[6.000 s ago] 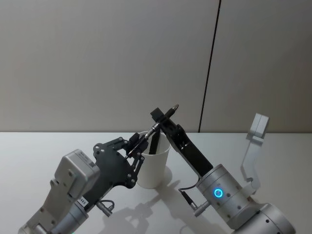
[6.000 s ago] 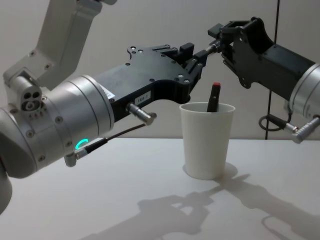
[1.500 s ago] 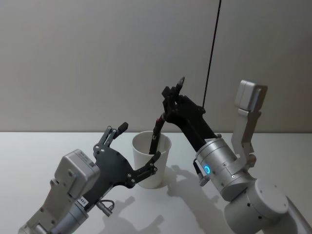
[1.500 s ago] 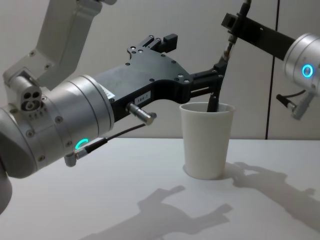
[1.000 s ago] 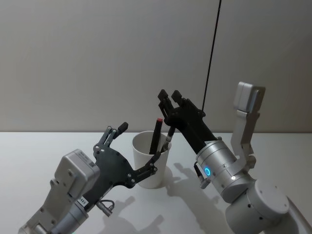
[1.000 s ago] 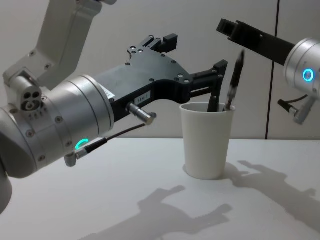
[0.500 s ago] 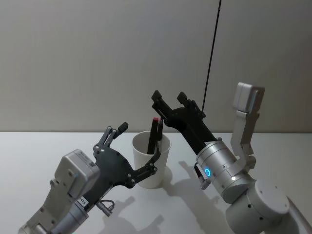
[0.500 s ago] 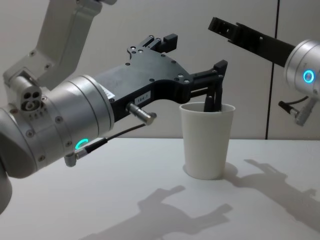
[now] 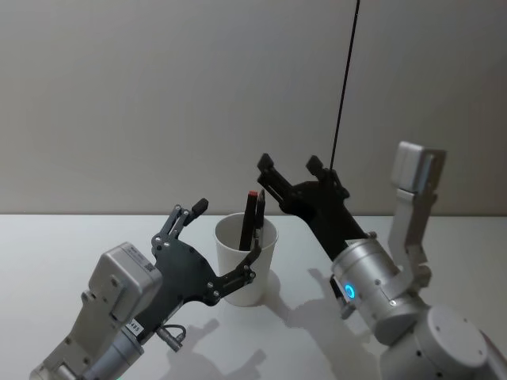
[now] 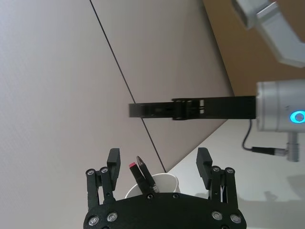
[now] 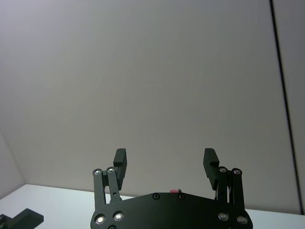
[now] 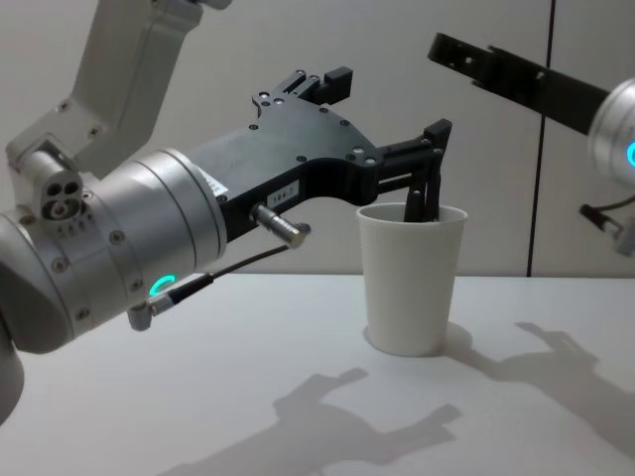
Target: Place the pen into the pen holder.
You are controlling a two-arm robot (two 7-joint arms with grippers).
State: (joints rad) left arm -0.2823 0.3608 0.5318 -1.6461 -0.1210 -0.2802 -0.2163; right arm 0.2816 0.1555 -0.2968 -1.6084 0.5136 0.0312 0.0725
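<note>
On the left, the left claw (image 9: 223, 241) reaches forward over the white worktop (image 9: 47, 245) with its fingers spread wide, holding nothing. In the head view one finger (image 9: 188, 212) points up to the left of the pen holder (image 9: 245, 269) and the other (image 9: 242, 273) lies across the cup's front wall, close against it; whether it touches the paper I cannot tell. In the chest view this claw (image 12: 392, 124) comes in large from the left, its upper finger raised above the cup and its lower finger stretching level with the rim of the pen holder (image 12: 411, 278).

The pen holder stands upright on the worktop, near the middle. Two pens stand inside it, leaning against the inner wall with their tops sticking out above the rim: a dark pen with a red cap end (image 9: 253, 207) and, just beside it, a second dark pen (image 9: 260, 210). The left wrist view shows the same pair, the red-tipped pen (image 10: 136, 171) and the second pen (image 10: 145, 172), rising out of the cup (image 10: 155, 183) between the left claw's fingers.

To the right, the right claw (image 9: 293, 170) hangs in the air above and right of the cup, well apart from it, its two fingers wide and empty. In the chest view it (image 12: 466, 59) shows high at the upper right. The right wrist view shows its fingers (image 11: 120, 160) parted against the bare wall.
</note>
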